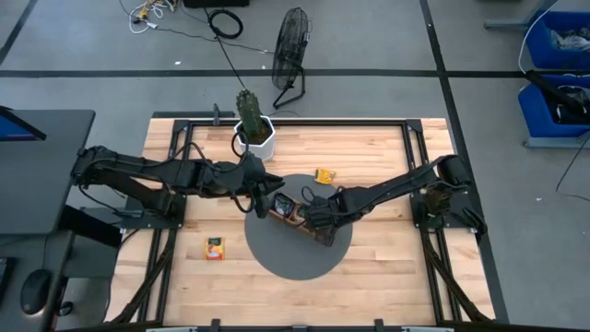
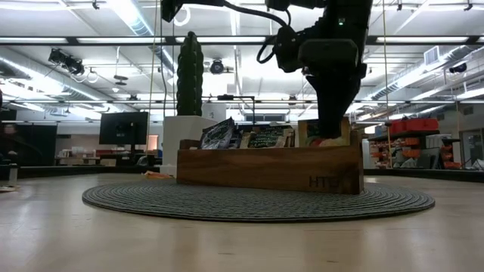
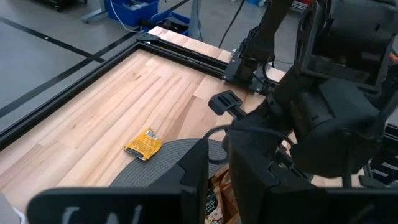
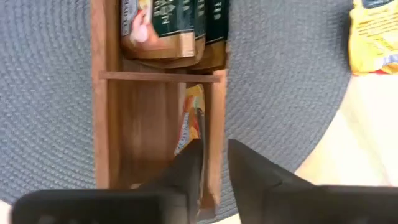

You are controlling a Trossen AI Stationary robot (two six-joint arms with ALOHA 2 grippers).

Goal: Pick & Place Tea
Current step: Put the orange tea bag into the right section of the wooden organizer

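Note:
The brown wooden tray (image 1: 297,224) (image 2: 265,166) sits on a round grey mat (image 1: 295,263). Dark and beige tea packets (image 4: 168,25) (image 2: 219,134) stand in one compartment. One orange packet (image 4: 191,115) (image 2: 327,134) stands on edge in the end compartment, leaning against the tray's side wall (image 4: 216,112). My right gripper (image 4: 214,155) (image 1: 313,221) points down over that compartment, narrowly open, with one finger inside the wall and one outside. My left gripper (image 3: 217,180) (image 1: 265,205) hovers by the tray's other end, narrowly open and holding nothing. My right gripper comes from above, and its inner finger (image 4: 189,165) reaches the near edge of the orange packet. The finger itself covers that spot, so I cannot tell whether it touches the packet or the tray's wall.
Three orange packets lie loose: one past the mat's far edge (image 1: 324,175) (image 3: 144,144), one on the wood near the left (image 1: 215,248), one by the white pot. A cactus in a white pot (image 1: 253,124) (image 2: 190,75) stands at the far edge, behind the left arm.

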